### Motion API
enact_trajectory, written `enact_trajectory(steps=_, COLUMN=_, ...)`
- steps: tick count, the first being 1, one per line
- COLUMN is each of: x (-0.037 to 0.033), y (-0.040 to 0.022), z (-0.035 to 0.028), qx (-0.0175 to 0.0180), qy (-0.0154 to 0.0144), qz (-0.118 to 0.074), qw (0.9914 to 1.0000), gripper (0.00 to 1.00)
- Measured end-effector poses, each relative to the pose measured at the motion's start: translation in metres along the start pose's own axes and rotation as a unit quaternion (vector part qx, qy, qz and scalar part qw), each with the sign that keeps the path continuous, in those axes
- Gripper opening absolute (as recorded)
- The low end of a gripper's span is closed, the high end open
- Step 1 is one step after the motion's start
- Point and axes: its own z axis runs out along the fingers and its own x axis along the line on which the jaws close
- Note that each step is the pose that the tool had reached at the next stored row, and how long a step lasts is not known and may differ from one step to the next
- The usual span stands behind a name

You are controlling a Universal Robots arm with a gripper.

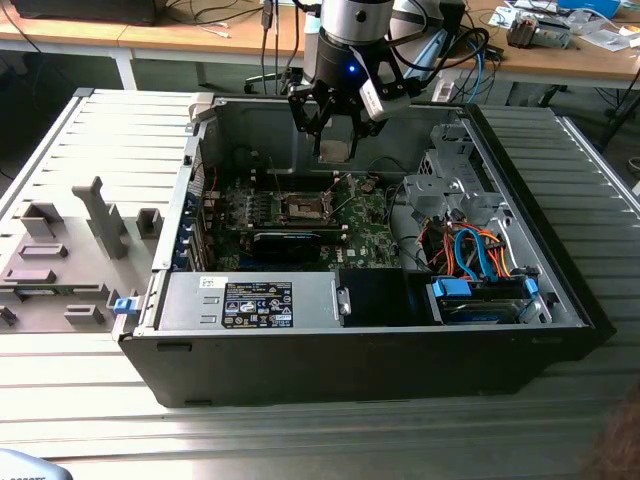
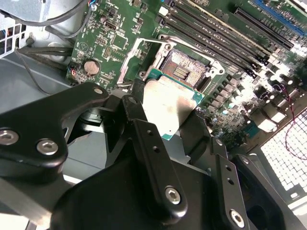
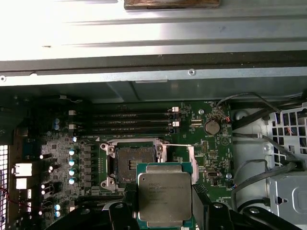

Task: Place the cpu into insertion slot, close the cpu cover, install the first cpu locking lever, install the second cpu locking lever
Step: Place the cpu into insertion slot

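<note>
My gripper [image 1: 337, 138] hangs over the open computer case, shut on the cpu [image 1: 337, 152], a thin square chip with a silvery top. In both wrist views the black fingers clamp the cpu [image 3: 164, 196] [image 2: 169, 105] by its edges. It hovers above the motherboard, just to one side of the insertion slot [image 3: 132, 163] [image 2: 184, 72] [image 1: 303, 207], which lies open with its contacts bare. The cpu cover [image 3: 192, 163] stands flipped up beside the slot. I can make out the locking levers.
A black graphics card [image 1: 290, 240] lies in front of the slot. The power supply [image 1: 250, 300] and a drive cage with orange and blue cables [image 1: 470, 250] line the front. Memory slots [image 3: 129, 122] run behind the slot. A grey fixture plate [image 1: 70, 250] sits at the exterior view's left.
</note>
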Motion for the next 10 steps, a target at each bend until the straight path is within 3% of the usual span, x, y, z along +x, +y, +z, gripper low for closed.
enact_trajectory(steps=8, x=0.0, y=0.0, z=0.0002, qx=0.002, qy=-0.0001, qz=0.0, qw=1.0, gripper=0.54)
enact_trajectory(steps=10, x=-0.0001, y=-0.0003, z=0.0035, qx=0.0024, qy=-0.0001, qz=0.0, qw=1.0, gripper=0.54)
